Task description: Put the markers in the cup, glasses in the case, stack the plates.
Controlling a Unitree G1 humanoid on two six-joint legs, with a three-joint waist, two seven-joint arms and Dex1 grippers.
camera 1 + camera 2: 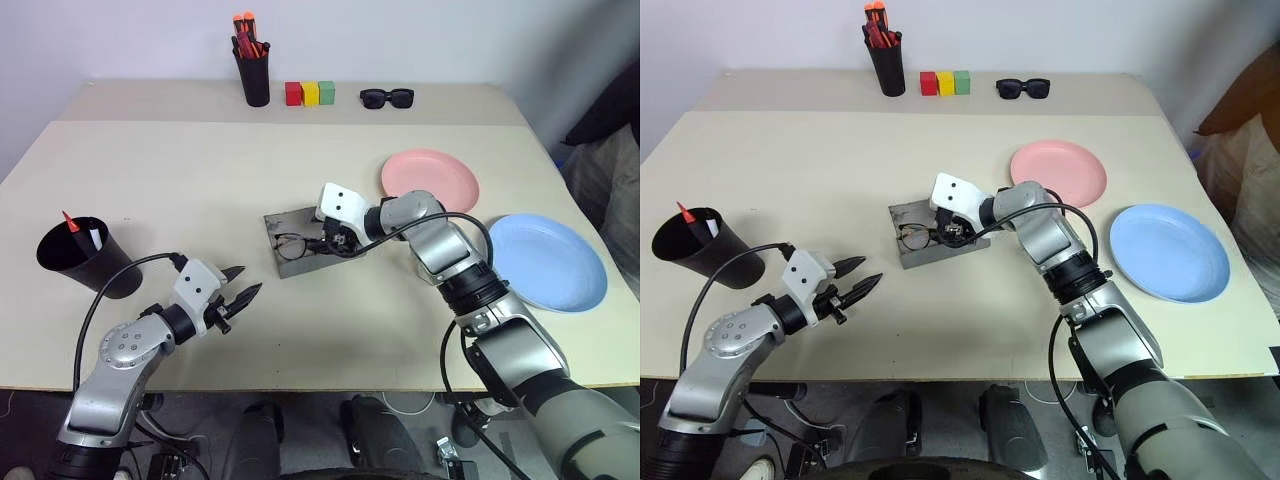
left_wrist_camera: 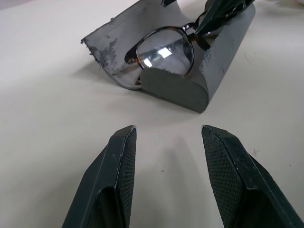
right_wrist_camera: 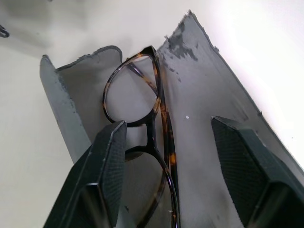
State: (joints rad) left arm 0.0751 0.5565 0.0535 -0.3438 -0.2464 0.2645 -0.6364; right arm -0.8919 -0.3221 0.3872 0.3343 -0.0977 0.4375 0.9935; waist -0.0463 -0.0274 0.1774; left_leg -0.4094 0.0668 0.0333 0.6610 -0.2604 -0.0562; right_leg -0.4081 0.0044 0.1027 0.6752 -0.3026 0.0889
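Resting inside the open grey case (image 1: 300, 240) at the middle of the table (image 1: 200, 170), the glasses (image 3: 142, 118) lie between the parted fingers of the right pincer (image 3: 166, 161), which grips nothing. To finish this step well, I judge that the pincer should lift straight out without snagging the frame, leaving the lenses flat in the tray. The left pincer (image 1: 240, 293) hovers half-open and empty at the near left, markers (image 1: 82, 231) standing in the cup (image 1: 85, 258) beyond it.
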